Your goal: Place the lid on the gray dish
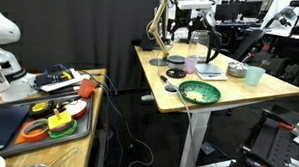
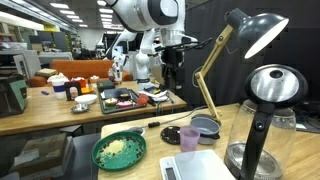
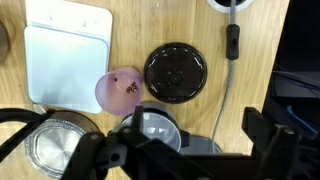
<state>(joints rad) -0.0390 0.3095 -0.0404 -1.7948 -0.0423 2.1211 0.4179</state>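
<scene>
**Lid on the table, claw spread above the dish**

We see the lid (image 3: 176,72) lying flat on the table (image 3: 130,30), just beside a pink cup (image 3: 122,88). A cable (image 3: 232,40) runs near its other side, and the table's edge lies beyond that. Bare wood shows past the lid's far rim. The gray dish (image 3: 152,122) sits close by, partly hidden under the claw (image 3: 185,150). The arm (image 2: 150,15) hangs high over the table, wrist pointing down. The claw's fingers are spread wide, holding and touching nothing.
</scene>
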